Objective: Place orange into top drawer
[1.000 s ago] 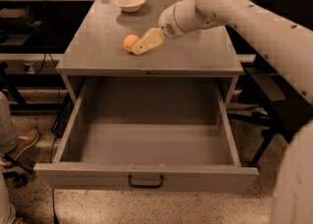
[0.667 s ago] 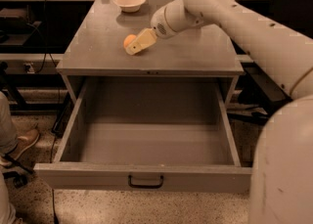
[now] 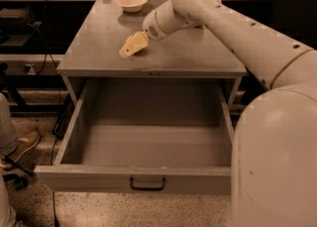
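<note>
My gripper (image 3: 130,46) rests low on the grey tabletop (image 3: 198,55), left of centre, at the spot where the orange lay a moment ago. Only a sliver of the orange shows now; the pale gripper covers that spot. My white arm reaches in from the right, across the table. The top drawer (image 3: 133,177) is pulled fully out below the tabletop, with nothing inside it. Its black bar handle (image 3: 147,185) sits at the centre of the front panel.
A small pale bowl (image 3: 131,1) stands at the back of the tabletop. A person's shoe (image 3: 20,146) and cables lie on the floor at the left. Dark shelving stands behind and to the left of the table.
My gripper has moved left and down onto the orange's place. The orange, which showed beside the gripper before, is now mostly covered by it.
</note>
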You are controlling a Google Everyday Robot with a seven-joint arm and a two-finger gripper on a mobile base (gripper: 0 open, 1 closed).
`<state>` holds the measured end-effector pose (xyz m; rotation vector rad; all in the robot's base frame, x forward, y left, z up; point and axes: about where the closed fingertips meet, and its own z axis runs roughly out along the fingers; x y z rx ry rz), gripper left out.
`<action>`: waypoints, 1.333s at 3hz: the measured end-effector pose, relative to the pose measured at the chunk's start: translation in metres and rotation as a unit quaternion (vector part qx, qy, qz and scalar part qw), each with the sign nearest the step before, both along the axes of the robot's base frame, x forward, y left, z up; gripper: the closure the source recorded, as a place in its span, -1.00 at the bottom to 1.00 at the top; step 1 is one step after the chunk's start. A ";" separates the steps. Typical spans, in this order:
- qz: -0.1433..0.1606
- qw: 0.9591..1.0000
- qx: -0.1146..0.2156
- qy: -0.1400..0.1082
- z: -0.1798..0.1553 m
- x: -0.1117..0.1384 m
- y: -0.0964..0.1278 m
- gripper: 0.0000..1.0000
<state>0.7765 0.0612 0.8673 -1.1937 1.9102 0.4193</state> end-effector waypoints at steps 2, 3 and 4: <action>0.009 1.000 -0.004 0.020 -0.017 0.003 0.013 -0.25; 0.009 0.999 -0.004 0.030 -0.025 0.004 0.012 0.23; 0.000 1.000 0.013 0.020 -0.012 -0.006 -0.011 0.71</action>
